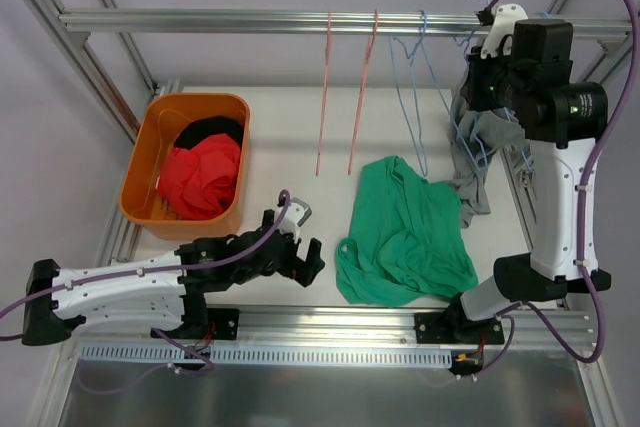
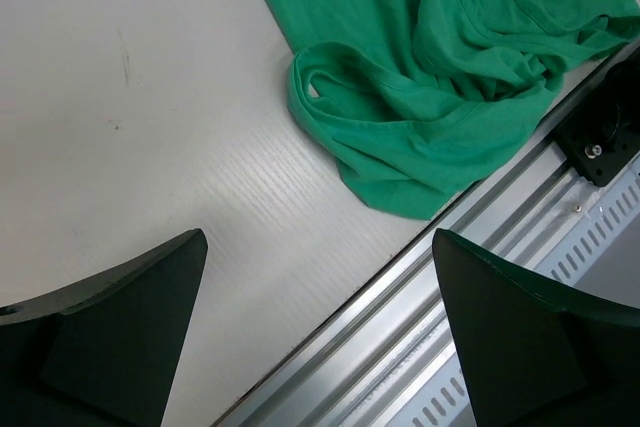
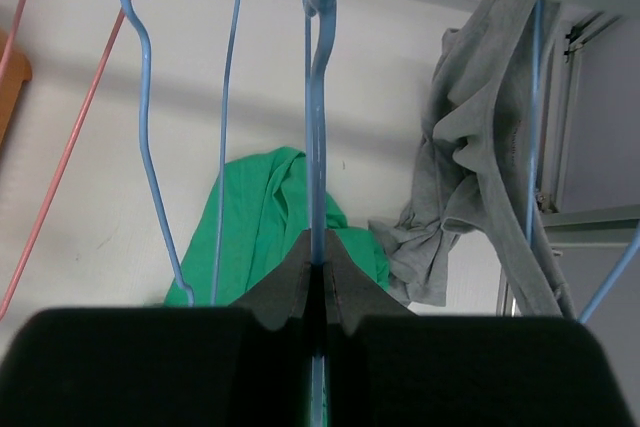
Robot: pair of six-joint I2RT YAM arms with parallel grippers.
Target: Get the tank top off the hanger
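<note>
A grey tank top (image 1: 470, 162) hangs crumpled from a blue hanger at the back right; the right wrist view shows it draped over blue wire (image 3: 470, 167). My right gripper (image 3: 318, 262) is raised by the rail and shut on a vertical blue hanger wire (image 3: 318, 127) beside the grey top; in the top view it sits at the hangers (image 1: 488, 62). A green tank top (image 1: 405, 232) lies loose on the table (image 2: 450, 57). My left gripper (image 1: 305, 257) is open and empty, low over the table's front edge, left of the green top (image 2: 320, 237).
An orange basket (image 1: 150, 132) with red (image 1: 200, 177) and black clothes stands at the back left. Two pink hangers (image 1: 325, 97) and empty blue hangers (image 1: 410, 107) hang from the metal rail (image 1: 250, 20). An aluminium frame rail runs along the front edge (image 2: 480, 277).
</note>
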